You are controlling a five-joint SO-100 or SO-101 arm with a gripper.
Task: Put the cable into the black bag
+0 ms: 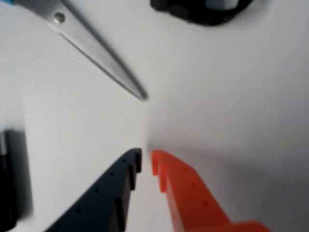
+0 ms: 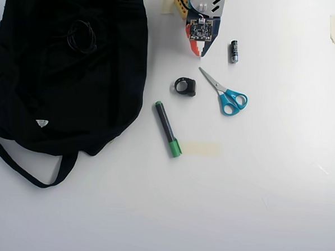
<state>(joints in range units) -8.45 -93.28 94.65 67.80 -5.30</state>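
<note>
One dark navy finger, one orange finger [image 1: 193,193], exposed circuit board [image 2: 199,30].

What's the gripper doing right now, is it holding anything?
Gripper: nearly shut, only a thin gap between its tips, holding nothing. The cable lies on the black bag.

one black bag [image 2: 62,92], one cable [image 2: 82,35], one scissors [image 2: 225,93], one marker [image 2: 167,128], one black ring [image 2: 184,86], one battery [image 2: 234,51]

Overhead view — cable [image 2: 82,35] lying on the bag [image 2: 45,96] at left, ring [image 2: 185,86] right of it, marker [image 2: 167,128] below the ring, scissors [image 2: 225,93] further right — battery [image 2: 234,51] above them.
</note>
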